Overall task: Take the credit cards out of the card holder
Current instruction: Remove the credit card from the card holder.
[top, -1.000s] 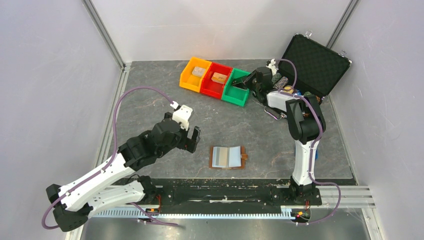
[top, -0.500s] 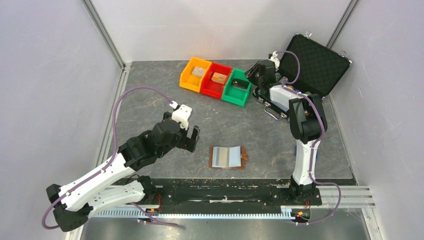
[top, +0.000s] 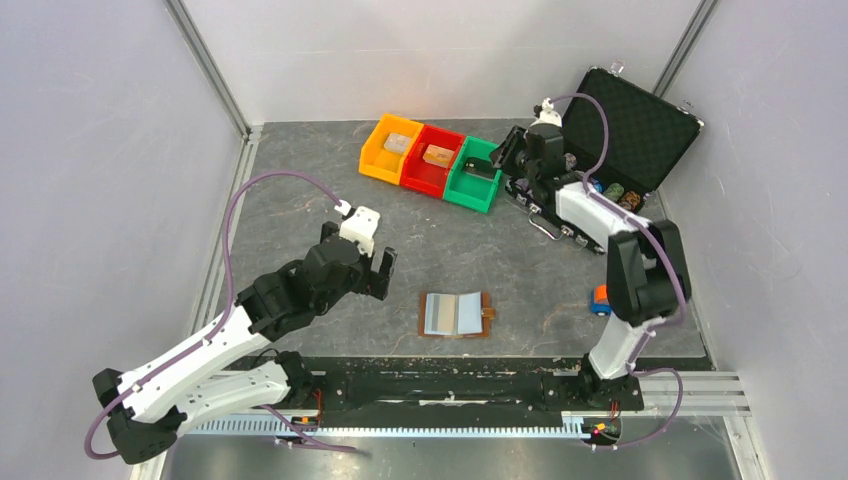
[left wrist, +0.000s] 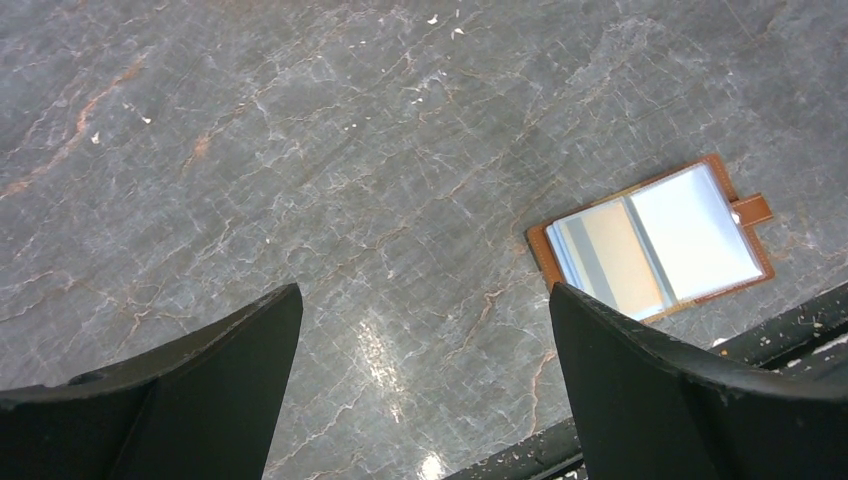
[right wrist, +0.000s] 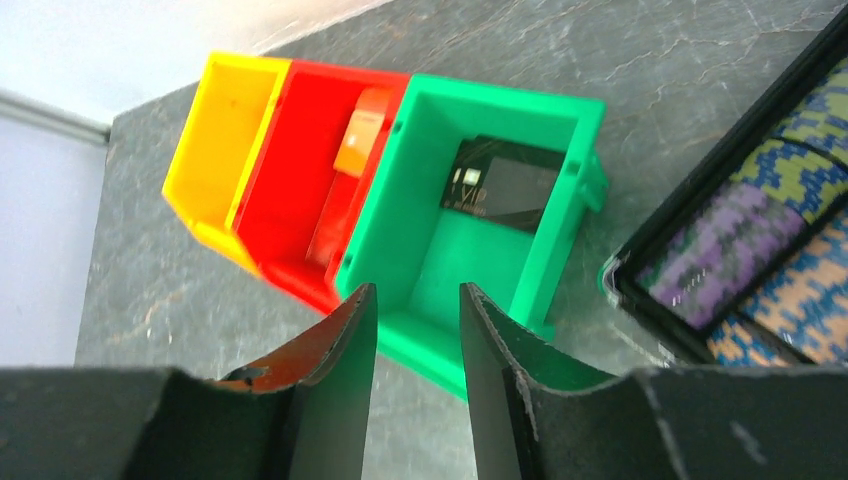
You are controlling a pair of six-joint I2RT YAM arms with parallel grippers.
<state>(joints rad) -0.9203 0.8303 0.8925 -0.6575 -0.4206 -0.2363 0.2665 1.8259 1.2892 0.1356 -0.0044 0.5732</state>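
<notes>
L arm (top: 195, 358) & R arm (top: 588, 212): white links, blk joints, purple cables (top: 226, 250), blk jaws.

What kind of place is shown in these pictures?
Probably a robot lab work cell: two arms bolted to a rail, blank walls on aluminium posts, and staged props like the coloured bins and card holder.

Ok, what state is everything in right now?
Brown leather card holder, open flat, tan card inside its pocket.
Black metal-edged chip case, lid open.
Green plastic bin, holding a black card.
Left gripper, jaws wide open, empty.
Right gripper, jaws slightly parted, empty.
</notes>
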